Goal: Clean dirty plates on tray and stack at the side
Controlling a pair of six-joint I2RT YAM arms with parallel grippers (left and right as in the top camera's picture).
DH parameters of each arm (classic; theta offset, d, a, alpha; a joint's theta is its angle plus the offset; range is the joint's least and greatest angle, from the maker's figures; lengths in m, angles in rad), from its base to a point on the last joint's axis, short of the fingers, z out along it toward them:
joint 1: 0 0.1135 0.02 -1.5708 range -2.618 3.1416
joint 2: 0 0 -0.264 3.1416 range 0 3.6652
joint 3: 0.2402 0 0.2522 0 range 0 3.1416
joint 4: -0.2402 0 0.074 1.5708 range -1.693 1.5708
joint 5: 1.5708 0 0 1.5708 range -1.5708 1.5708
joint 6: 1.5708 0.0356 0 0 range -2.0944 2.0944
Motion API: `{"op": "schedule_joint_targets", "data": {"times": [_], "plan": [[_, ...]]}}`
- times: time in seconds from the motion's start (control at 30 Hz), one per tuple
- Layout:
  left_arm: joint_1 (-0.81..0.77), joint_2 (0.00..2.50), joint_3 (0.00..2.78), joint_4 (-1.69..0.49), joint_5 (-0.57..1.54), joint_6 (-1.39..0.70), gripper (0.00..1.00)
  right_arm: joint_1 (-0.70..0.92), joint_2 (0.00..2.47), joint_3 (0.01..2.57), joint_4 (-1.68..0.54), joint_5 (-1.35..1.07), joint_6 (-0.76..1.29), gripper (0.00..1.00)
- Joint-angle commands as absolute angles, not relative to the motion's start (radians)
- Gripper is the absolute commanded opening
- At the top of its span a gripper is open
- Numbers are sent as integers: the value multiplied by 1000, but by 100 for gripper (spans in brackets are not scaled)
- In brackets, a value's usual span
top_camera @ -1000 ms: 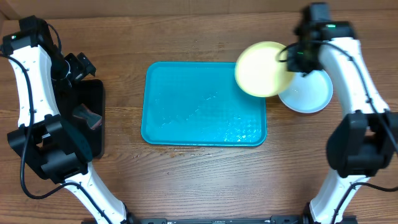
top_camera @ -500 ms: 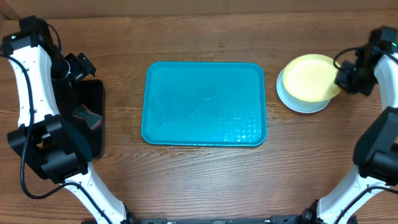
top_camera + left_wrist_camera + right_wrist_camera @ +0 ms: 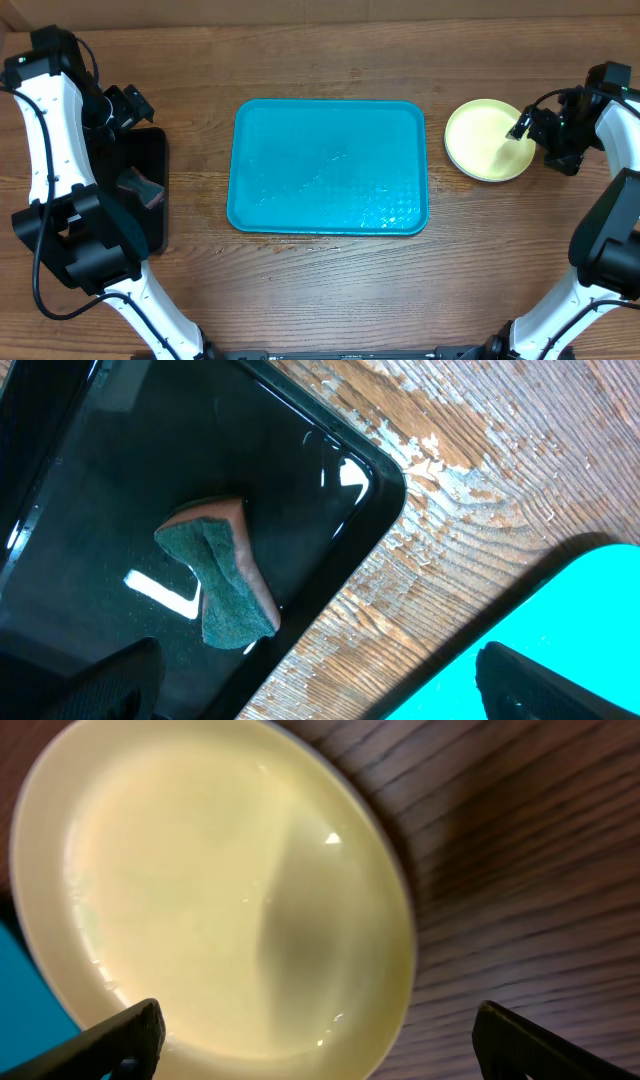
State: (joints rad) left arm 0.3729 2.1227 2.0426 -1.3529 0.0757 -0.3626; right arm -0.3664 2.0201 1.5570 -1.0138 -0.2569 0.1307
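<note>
The right pincer [image 3: 527, 130] has just let go, jaws apart. The yellow plate [image 3: 487, 140] now lies beside the empty tray [image 3: 330, 165], so stacking seems finished.

Inventory, as we count it:
- Wooden tabletop [image 3: 330, 270]: one.
- Trays: two in all, made up of one turquoise tray [image 3: 330, 167] and one black tray [image 3: 150, 160].
- Plates: we count two, a yellow-green plate [image 3: 485, 140] on top of a pale one.
- Sponges: one green-faced sponge [image 3: 222, 582].
- Robot arms: two.
- Tools: two, the left tool [image 3: 128, 103] and the right tool [image 3: 538, 143], with two fingers on each.
</note>
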Motion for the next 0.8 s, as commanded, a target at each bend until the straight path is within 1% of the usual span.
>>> {"op": "schedule_joint_targets", "data": {"times": [0.0, 0.2, 0.3, 0.6, 0.77], "plan": [[366, 2110, 2048, -1349, 86, -347, 100, -364, 1919, 1555, -1043, -327, 127, 100], [366, 2110, 2048, -1349, 86, -347, 100, -351, 1798, 1555, -1191, -328, 104, 100], [366, 2110, 2048, -1349, 86, -347, 100, -318, 1736, 1541, -1219, -336, 104, 100], [366, 2110, 2048, -1349, 86, -347, 100, -107, 1515, 1372, -1196, -332, 105, 100], [366, 2110, 2048, -1349, 86, -347, 100, 18, 1394, 1323, -1235, -336, 105, 100]]}}
